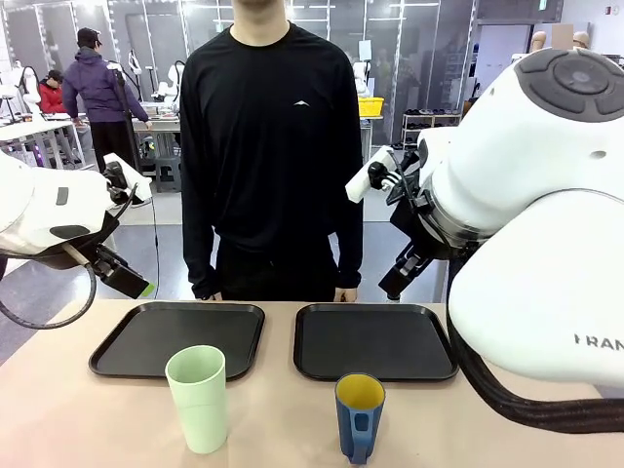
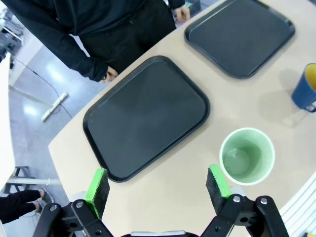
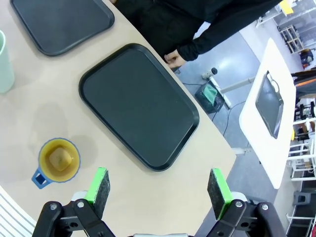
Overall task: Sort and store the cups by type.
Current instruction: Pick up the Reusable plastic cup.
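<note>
The mint-green tumbler (image 1: 197, 398) is seen upright on the near part of the table (image 1: 283, 429), just in front of the left black tray (image 1: 180, 336). The dark blue mug (image 1: 360, 414), yellow inside, is set upright in front of the right black tray (image 1: 373, 339), its handle turned toward the robot's side. Neither cup has yet been placed on a tray. One cup before each tray is judged to be a layout giving each type its own tray and each arm its own cup.

The left gripper (image 2: 157, 187) is held high over the table edge, its jaws spread wide with nothing between them, the tumbler well below the pads. The right gripper (image 3: 159, 187) is likewise raised and released, looking down past the mug. Behind the trays a person (image 1: 268, 146) is standing, arms hung at the sides.
</note>
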Motion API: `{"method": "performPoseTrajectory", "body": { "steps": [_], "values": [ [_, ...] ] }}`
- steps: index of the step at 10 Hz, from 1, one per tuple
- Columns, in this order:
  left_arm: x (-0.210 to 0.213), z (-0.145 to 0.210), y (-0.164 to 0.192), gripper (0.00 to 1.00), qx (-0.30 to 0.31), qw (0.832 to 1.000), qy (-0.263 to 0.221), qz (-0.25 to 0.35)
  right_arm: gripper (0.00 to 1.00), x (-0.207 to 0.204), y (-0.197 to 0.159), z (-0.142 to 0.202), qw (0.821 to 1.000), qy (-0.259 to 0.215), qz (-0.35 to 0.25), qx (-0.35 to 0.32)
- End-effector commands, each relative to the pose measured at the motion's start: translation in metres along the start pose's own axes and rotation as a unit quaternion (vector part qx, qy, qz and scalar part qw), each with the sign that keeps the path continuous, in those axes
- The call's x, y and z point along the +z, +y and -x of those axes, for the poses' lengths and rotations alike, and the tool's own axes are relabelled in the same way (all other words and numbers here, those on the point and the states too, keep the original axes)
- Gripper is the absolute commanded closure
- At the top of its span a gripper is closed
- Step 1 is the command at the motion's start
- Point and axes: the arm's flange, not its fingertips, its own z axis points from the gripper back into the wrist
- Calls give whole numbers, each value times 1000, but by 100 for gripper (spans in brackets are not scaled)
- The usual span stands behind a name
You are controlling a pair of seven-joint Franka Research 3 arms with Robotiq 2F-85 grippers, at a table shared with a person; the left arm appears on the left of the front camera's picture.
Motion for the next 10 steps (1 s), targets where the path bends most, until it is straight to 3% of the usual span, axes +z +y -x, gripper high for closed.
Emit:
{"method": "performPoseTrajectory", "body": {
  "steps": [1,3,6,10],
  "values": [
    [-19,45,11,0,-11,1000,18,-6,0,-18,-15,14,999,9,-18,-29],
    [-33,67,36,0,-17,999,40,-2,0,-40,-33,32,999,20,-18,-27],
    [-63,100,74,0,-16,999,28,15,0,-82,-56,62,998,21,-49,-12],
    [-84,114,93,0,-1,999,26,18,0,-121,-70,84,996,32,-75,-32]
  ]
}}
